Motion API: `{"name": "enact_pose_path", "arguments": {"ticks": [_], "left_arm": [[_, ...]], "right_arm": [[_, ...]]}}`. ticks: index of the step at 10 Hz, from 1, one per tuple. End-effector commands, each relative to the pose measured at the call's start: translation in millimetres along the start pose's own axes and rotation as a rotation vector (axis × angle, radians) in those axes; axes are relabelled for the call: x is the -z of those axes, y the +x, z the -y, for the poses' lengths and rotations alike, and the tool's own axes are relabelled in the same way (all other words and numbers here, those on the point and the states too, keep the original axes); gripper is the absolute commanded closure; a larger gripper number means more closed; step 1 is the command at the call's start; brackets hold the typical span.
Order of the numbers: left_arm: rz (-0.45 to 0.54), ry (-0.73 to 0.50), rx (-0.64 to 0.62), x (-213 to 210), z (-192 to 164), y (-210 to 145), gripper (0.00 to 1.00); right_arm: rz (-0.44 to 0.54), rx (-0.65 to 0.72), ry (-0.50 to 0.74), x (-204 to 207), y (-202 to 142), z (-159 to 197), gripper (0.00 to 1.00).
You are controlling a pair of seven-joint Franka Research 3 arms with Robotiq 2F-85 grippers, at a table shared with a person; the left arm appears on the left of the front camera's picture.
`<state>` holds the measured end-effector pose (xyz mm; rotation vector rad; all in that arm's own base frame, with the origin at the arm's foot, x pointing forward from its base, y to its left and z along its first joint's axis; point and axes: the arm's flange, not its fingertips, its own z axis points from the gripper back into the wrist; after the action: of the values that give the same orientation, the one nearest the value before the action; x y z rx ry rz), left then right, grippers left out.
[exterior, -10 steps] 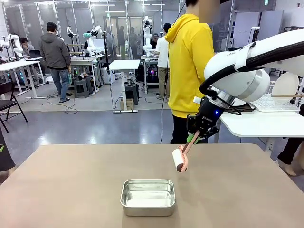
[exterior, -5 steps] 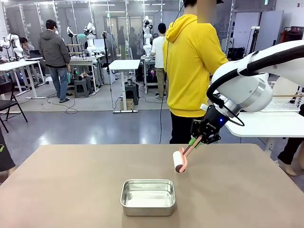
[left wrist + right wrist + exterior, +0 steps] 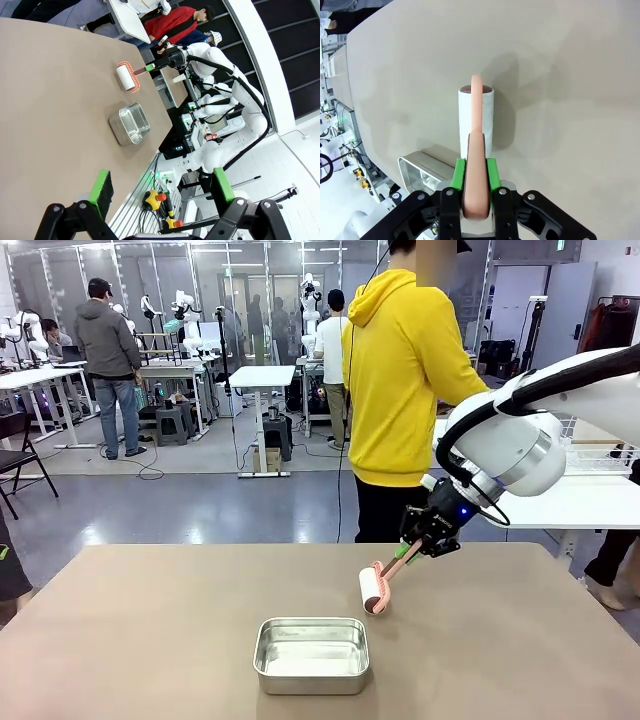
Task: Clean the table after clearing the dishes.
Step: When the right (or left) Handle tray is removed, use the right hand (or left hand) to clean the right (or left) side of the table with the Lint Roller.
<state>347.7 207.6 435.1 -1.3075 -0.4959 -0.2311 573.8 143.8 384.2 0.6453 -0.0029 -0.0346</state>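
Table [image 3: 130, 640] is big, brown and plain, and it sits right in front of the robot. The right claw [image 3: 410, 546] is closed tight on the pink handle of a sticky roller [image 3: 371, 590]. The white roll is low over the far middle of the table, just behind a shiny metal pan [image 3: 312, 655]. I cannot tell if the roll is touching the top yet.

To clean well, I think the roll should press flat on the table. It should go in long, straight lines, side by side, so no bit gets missed. It should go around the pan and not bump it.

The left claw [image 3: 162, 192] is open and holds nothing, over the near edge of the table.

The table top looks smooth and flat, so the roll should turn easily. A person in a yellow hoodie [image 3: 400, 380] stands at the far side. Behind is a big room with a gray floor, more tables and more people.
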Motion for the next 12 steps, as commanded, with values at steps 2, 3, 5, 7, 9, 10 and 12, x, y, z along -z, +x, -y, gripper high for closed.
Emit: {"name": "enact_pose_path", "arguments": {"ticks": [2, 3, 5, 7, 9, 10, 12], "left_arm": [[-0.004, 0.004, 0.001, -2, 5, -2, 0.00], [-0.004, 0.004, 0.001, -2, 5, -2, 0.00], [-0.004, 0.004, 0.001, -2, 5, -2, 0.00], [-0.004, 0.004, 0.001, -2, 5, -2, 0.00], [-0.004, 0.004, 0.001, -2, 5, -2, 0.00], [-0.004, 0.004, 0.001, -2, 5, -2, 0.00], [-0.004, 0.004, 0.001, -2, 5, -2, 0.00]], "right_arm": [[0.033, -0.031, 0.039, 14, -2, 18, 0.79], [0.045, -0.034, 0.036, 20, -6, 26, 0.79], [0.062, -0.064, -0.036, 33, -15, 47, 0.79], [0.050, -0.011, -0.013, 29, -12, 65, 0.79], [0.061, 0.005, -0.021, 20, -12, 77, 0.79], [0.046, 0.006, -0.026, 15, -13, 86, 0.79], [0.045, 0.007, -0.017, 5, -13, 104, 0.79]]}}
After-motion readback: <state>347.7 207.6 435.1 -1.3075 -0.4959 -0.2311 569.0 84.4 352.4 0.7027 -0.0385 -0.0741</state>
